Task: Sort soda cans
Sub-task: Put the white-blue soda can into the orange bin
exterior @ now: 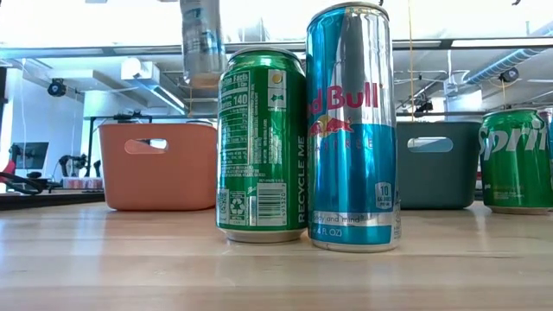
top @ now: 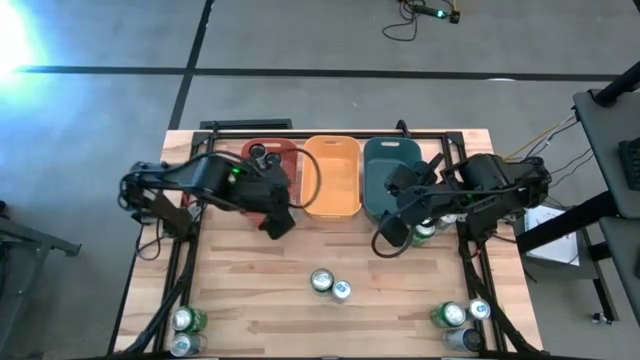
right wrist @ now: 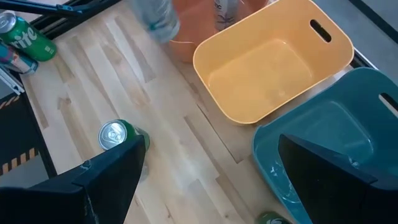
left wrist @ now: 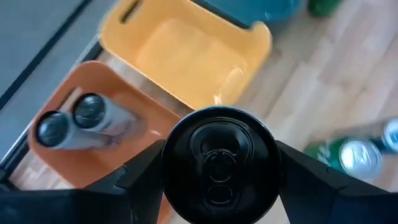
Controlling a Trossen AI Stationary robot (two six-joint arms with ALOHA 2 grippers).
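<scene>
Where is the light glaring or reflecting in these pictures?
High view: white glare blooms over the floor in the top left corner. Low view: the room behind is very bright, and a shiny streak runs down the blue can. Left wrist view: a sheen inside the yellow tub; the top of the silver-and-blue can in the left tool looks dull. Right wrist view: glints in the teal tub.

Your left gripper (left wrist: pixel 217 171) is clamped on a silver-and-blue can (left wrist: pixel 217 163), one dark finger (left wrist: pixel 134 180) pressed to each side of it, the can's top facing the camera. Just beyond it sits the red tub (left wrist: pixel 124 146) with two cans (left wrist: pixel 78 121) lying side by side inside. Past that stands the yellow tub (left wrist: pixel 186 56), then a teal tub (left wrist: pixel 249 9). A green can (left wrist: pixel 348 155) stands on the wooden table (left wrist: pixel 323 81) off to one side.
</scene>
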